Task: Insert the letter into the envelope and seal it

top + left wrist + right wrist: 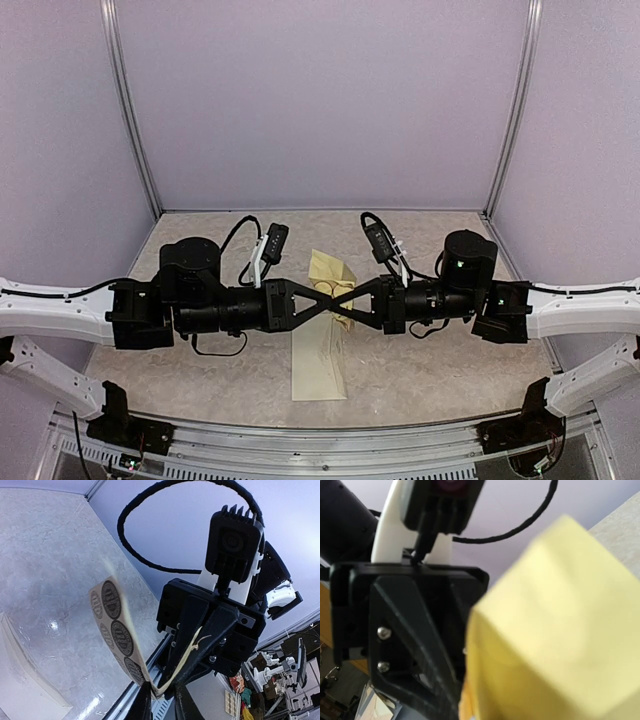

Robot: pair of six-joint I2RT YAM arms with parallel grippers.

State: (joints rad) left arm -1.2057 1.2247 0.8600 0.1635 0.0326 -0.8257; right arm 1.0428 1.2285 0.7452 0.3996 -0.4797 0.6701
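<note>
The cream envelope [318, 365] lies flat on the table below the grippers; it also shows at the lower left of the left wrist view [22, 680]. No separate letter shows. Both arms meet tip to tip above it. My left gripper [336, 293] [161, 696] is closing on the lower edge of a small yellow-tan sticker sheet [330, 268] with round brown stickers [112, 625]. My right gripper [347, 296] faces it and pinches a strip of the same sheet [200, 640]. In the right wrist view the blurred yellow sheet [555, 630] hides my right fingers.
Pale lavender walls and metal frame posts [130, 120] enclose the marbled table [200, 360]. A metal rail [330, 440] runs along the near edge. Both arms' cables [240, 235] loop above the wrists.
</note>
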